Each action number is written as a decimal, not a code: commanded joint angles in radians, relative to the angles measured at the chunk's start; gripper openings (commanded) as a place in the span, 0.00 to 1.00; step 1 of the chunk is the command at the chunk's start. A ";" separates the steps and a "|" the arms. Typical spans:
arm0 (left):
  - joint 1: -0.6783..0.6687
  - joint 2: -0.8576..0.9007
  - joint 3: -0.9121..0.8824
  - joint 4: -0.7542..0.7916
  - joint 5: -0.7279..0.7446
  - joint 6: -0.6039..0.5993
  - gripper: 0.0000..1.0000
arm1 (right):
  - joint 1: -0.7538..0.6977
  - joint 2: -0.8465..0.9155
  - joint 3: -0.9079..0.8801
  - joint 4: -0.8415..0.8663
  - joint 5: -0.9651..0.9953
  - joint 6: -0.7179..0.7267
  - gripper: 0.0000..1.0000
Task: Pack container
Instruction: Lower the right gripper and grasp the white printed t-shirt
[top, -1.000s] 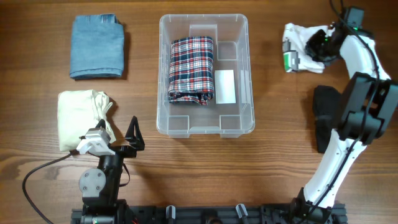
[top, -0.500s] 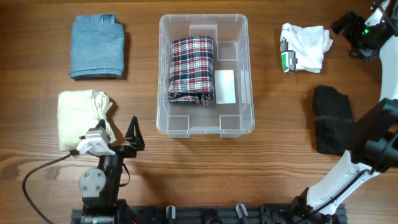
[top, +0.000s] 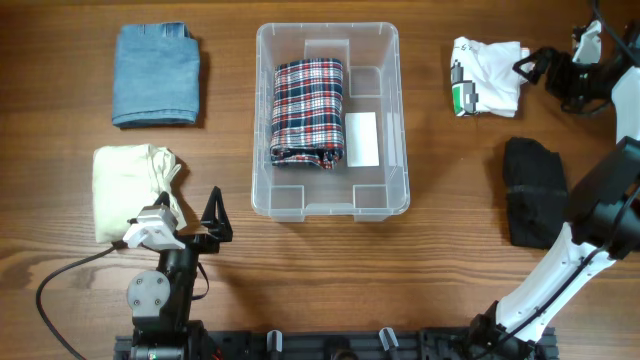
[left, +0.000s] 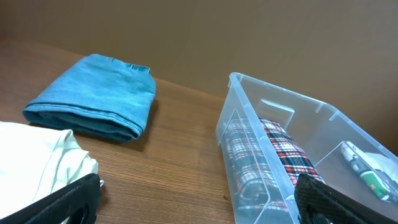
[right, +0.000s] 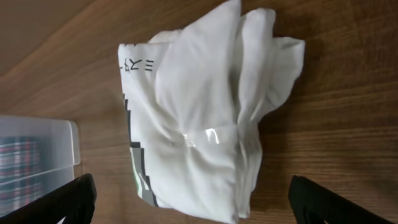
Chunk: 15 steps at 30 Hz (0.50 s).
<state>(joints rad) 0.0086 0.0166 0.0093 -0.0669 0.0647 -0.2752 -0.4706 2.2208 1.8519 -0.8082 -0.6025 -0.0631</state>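
Container (top: 327, 29) clear, cloth (top: 308, 112) red-navy plaid, garment (top: 532, 190) seemingly black.

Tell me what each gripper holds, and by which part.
Nothing is held. The right gripper stands open beside the crumpled white printed garment; the left gripper is open and empty too.

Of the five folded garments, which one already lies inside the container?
The plaid garment: it alone lies in the container; the blue, cream, white and black ones rest on the table.
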 joint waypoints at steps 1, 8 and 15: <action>0.007 0.000 -0.004 -0.006 -0.006 0.005 0.99 | -0.022 0.045 -0.014 0.003 -0.123 -0.027 1.00; 0.007 0.000 -0.004 -0.006 -0.006 0.005 1.00 | -0.026 0.120 -0.014 0.005 -0.132 -0.014 1.00; 0.007 0.000 -0.004 -0.006 -0.006 0.006 1.00 | -0.027 0.164 -0.014 0.011 -0.128 -0.017 1.00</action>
<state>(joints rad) 0.0086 0.0166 0.0093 -0.0673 0.0647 -0.2752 -0.4931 2.3550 1.8515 -0.8051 -0.7036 -0.0696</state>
